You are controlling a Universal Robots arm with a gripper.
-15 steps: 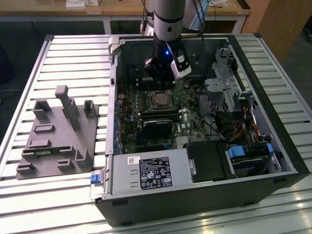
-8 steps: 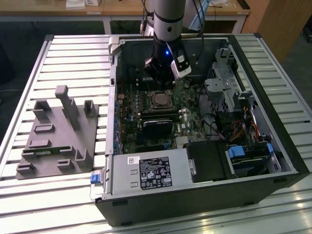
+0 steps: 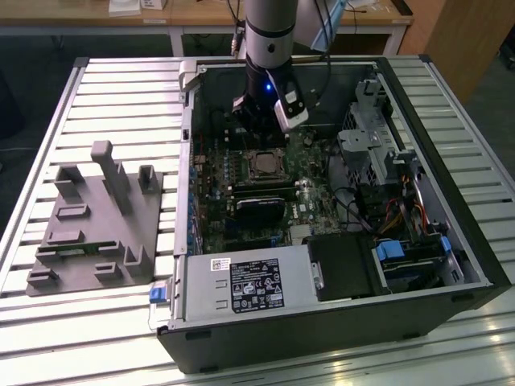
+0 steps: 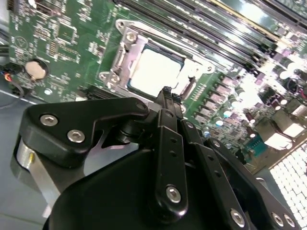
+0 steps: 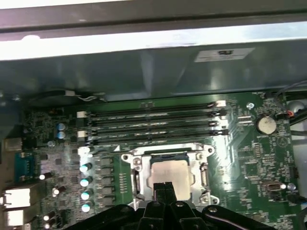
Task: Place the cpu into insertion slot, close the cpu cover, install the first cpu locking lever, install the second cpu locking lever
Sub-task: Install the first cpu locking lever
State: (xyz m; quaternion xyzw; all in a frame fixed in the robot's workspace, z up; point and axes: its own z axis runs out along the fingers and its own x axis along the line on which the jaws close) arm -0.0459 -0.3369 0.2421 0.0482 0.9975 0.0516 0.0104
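- The cpu (image 5: 168, 175) lies flat in the insertion slot (image 5: 137, 179), near the middle of the green motherboard (image 3: 217, 209). Its face is a pale, dull-metal square with a matte finish.
- The cpu cover (image 4: 135, 51) is seen as a thin silver plate framing the chip. It is judged to be lowered, though whether it is latched cannot be told, and the locking levers cannot be made out.
- The fingers (image 4: 166, 103) are pressed together with nothing clamped between them. Their tips are held over the chip's near edge, and contact cannot be confirmed.
- In the exterior view the arm (image 3: 269, 40) comes down from 12 o'clock of the socket.
- Risks, as judged:
  - The chip could be scratched or shifted on its contacts if the closed tips were pushed down off-centre.
  - The thin plate could be bent by sideways force.
  - A springy wire lever could slip off smooth, narrow black fingertips and snap back.
  - The nearby upright capacitors (image 5: 85, 181) could be knocked by the wide black linkage.
- Long, narrow black memory slots (image 5: 153, 125) are ranged just beside the socket.
- In the exterior view a black card (image 3: 261, 203) is seen at 6 o'clock of the chip, and the labelled power supply (image 3: 253, 285) beyond it.
- The open computer case (image 3: 338, 338) rests on a ribbed metal worktop (image 3: 64, 338), and a grey moulded fixture (image 3: 92, 225) stands at 9 o'clock.
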